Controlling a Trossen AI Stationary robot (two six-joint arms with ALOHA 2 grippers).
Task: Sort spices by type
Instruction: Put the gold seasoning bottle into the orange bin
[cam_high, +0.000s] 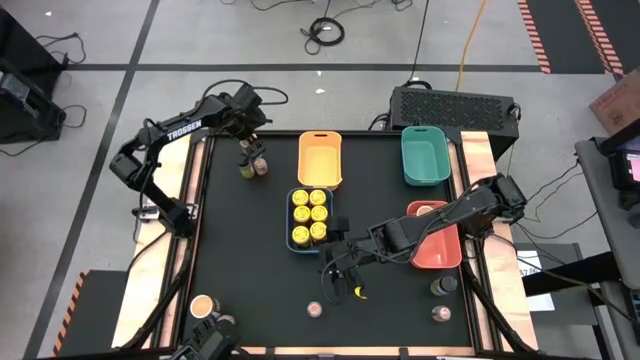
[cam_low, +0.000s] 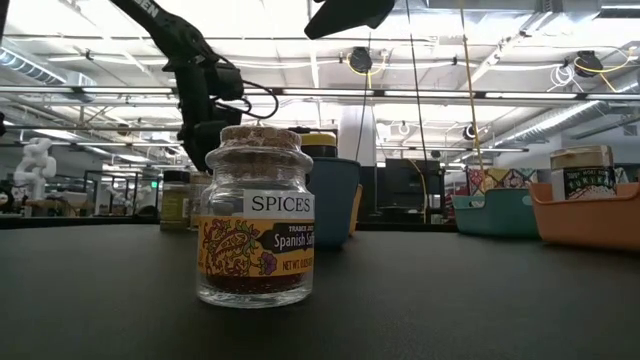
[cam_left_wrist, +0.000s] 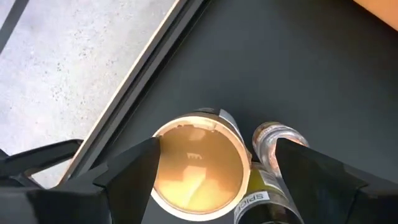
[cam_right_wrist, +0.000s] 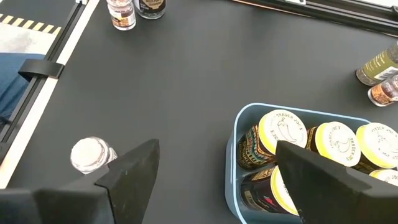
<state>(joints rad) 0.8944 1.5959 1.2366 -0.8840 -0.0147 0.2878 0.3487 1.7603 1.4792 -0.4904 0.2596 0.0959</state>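
My left gripper (cam_left_wrist: 216, 148) (cam_high: 249, 152) hangs open at the table's far left, above two small jars (cam_high: 253, 168) standing side by side. Its fingers straddle an amber-topped jar (cam_left_wrist: 196, 168) without closing on it; a clear-lidded jar (cam_left_wrist: 273, 138) stands right beside that one. My right gripper (cam_right_wrist: 217, 146) (cam_high: 335, 270) is open and holds nothing, just near of the blue tray (cam_high: 291, 203), which holds several yellow-lidded jars (cam_right_wrist: 280, 130). A cork-topped saffron jar (cam_low: 255, 215) (cam_right_wrist: 92, 154) stands on its base toward the near edge.
A yellow tray (cam_high: 320, 140) and a green tray (cam_high: 425, 155) sit at the far side. A red tray (cam_high: 440, 250) on the right holds one jar (cam_high: 425, 210). Two more jars (cam_high: 440, 300) stand near right, and a peach-topped tub (cam_high: 203, 305) near left.
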